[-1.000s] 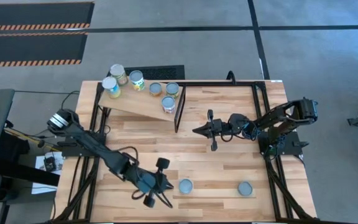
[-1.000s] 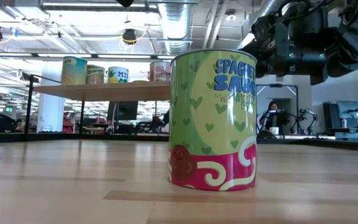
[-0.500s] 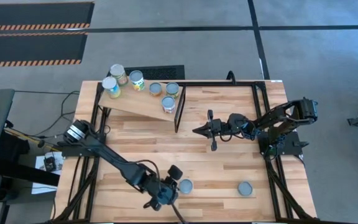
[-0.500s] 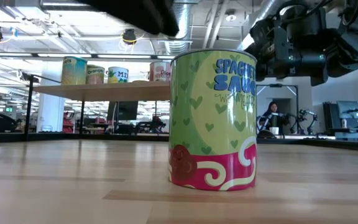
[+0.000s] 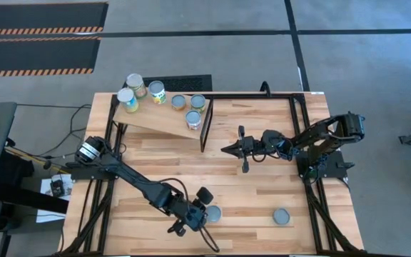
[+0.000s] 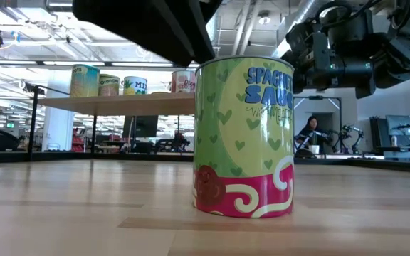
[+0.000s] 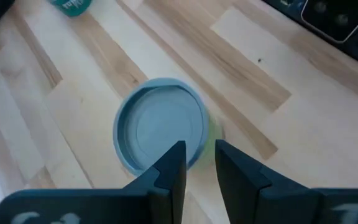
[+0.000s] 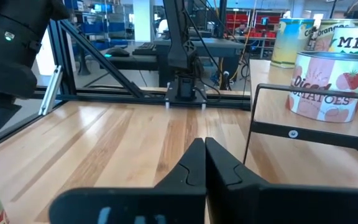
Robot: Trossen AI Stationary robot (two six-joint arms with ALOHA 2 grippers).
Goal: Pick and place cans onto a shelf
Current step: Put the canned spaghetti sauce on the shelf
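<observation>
The left hand (image 5: 195,212) hovers just above the nearer can (image 5: 212,213), the one with the green label. Seen from its own wrist, its fingers (image 7: 173,167) stand only a narrow gap apart, far narrower than the blue-grey top of the can (image 7: 161,131) below them. Nothing is held. A second can (image 5: 281,216) stands on the surface (image 5: 262,193) well to the right of the first. Six more cans already sit on the shelf (image 5: 159,114), which rises at the far left corner, well away from the first can.

The right hand (image 5: 228,150) waits mid-surface, between the shelf and its own base, its fingers (image 8: 199,163) pressed together and empty.

The risk, I think, is in the descent. If the left hand drops with its fingers this close, the tips will land on the lid instead of straddling the sides, and could tip the can or push it along the wood. From above it also looks slightly off centre toward the can's left, though that view is too coarse to be sure. Later, the slanted shelf could let a loosely set can slide.
</observation>
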